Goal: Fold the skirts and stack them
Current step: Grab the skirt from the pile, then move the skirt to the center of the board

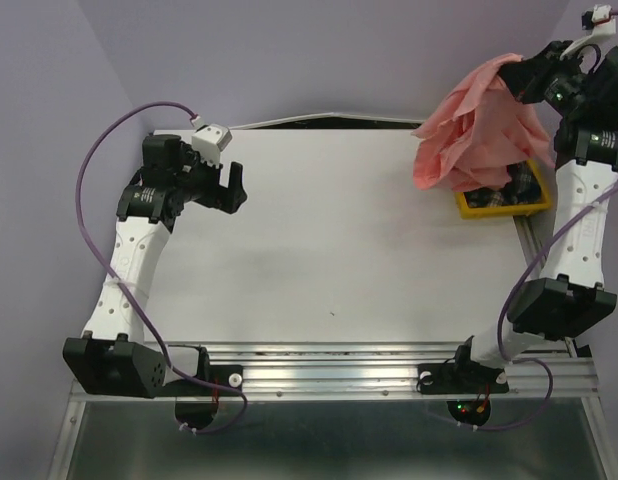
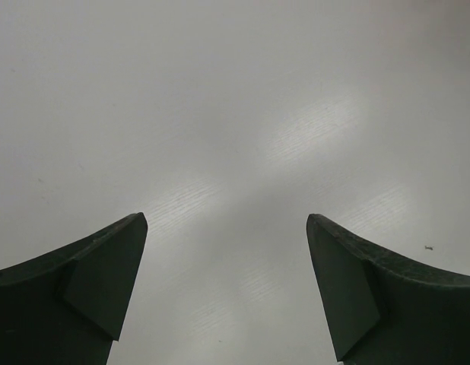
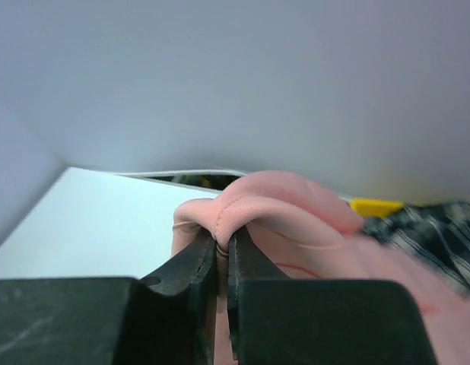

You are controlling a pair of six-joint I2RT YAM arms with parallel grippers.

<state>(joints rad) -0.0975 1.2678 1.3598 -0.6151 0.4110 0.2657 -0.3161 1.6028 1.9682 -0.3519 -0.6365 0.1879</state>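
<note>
The salmon-pink skirt (image 1: 476, 130) hangs in the air at the far right, lifted above the yellow tray. My right gripper (image 1: 519, 72) is shut on a fold of it; the wrist view shows the pink skirt (image 3: 281, 209) pinched between the dark fingers (image 3: 193, 270) of that gripper (image 3: 222, 247). The dark plaid skirt (image 1: 509, 190) lies in the tray, mostly hidden by the pink cloth, and its plaid cloth (image 3: 440, 228) shows at the right in the wrist view. My left gripper (image 1: 231, 190) hovers open over the bare table at far left, and in its own view the left gripper (image 2: 227, 220) has nothing between its fingers.
A yellow plastic tray (image 1: 534, 205) sits at the table's far right edge. The white table (image 1: 329, 260) spans the middle. Purple walls stand close behind and beside it. A purple cable (image 1: 109, 150) loops from the left arm.
</note>
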